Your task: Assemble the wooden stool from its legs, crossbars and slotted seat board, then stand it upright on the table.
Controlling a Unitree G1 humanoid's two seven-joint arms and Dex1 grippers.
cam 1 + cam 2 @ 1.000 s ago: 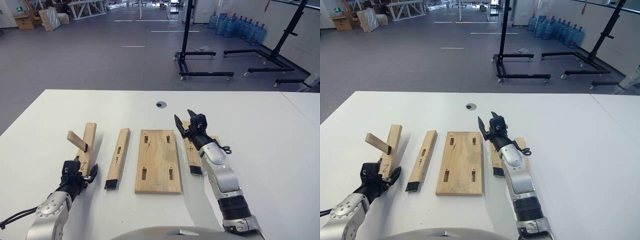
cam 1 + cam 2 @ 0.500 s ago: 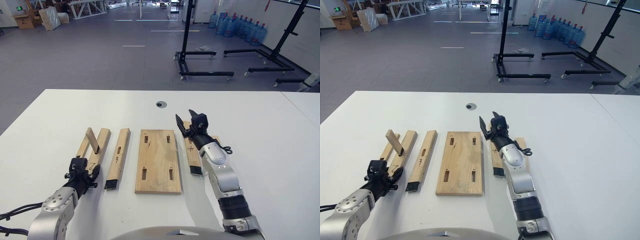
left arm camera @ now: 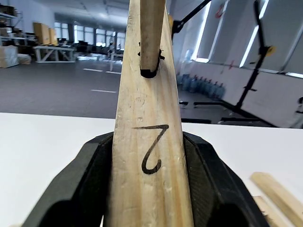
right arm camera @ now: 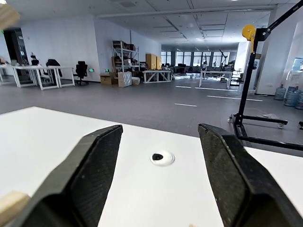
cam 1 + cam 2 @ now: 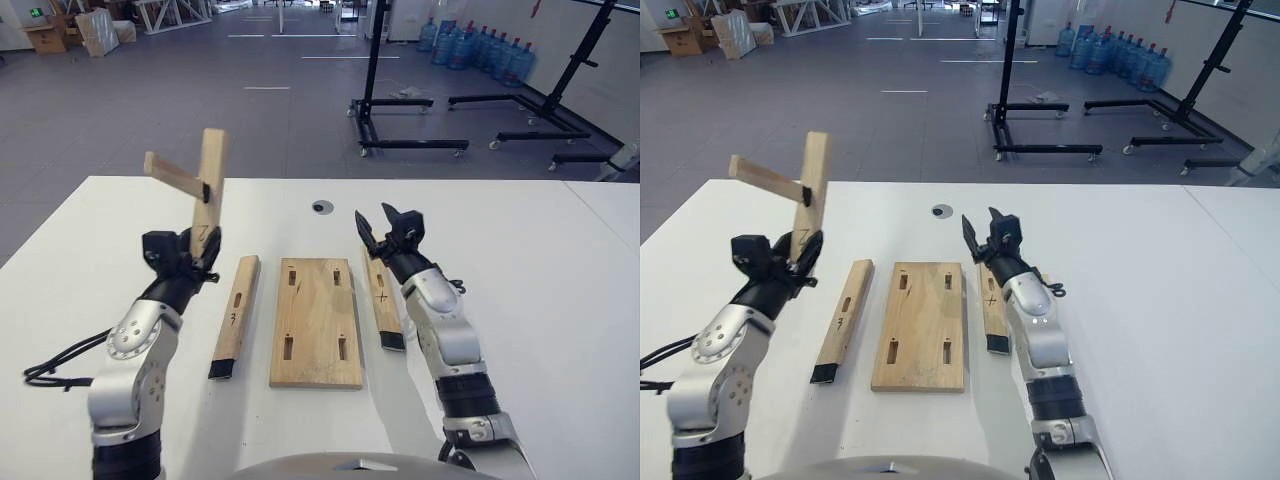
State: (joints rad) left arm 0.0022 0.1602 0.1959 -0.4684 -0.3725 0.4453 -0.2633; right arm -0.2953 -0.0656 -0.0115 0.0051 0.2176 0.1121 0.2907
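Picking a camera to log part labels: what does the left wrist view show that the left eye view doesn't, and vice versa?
Left wrist view: the handwritten 2 on the held leg reads plainly, and the crossbar end sits in its slot. Left eye view: the seat board flat on the table, a leg right of it, and the open right gripper near that leg's far end. Both: the left gripper clamping the leg roughly upright, crossbar sticking out sideways.
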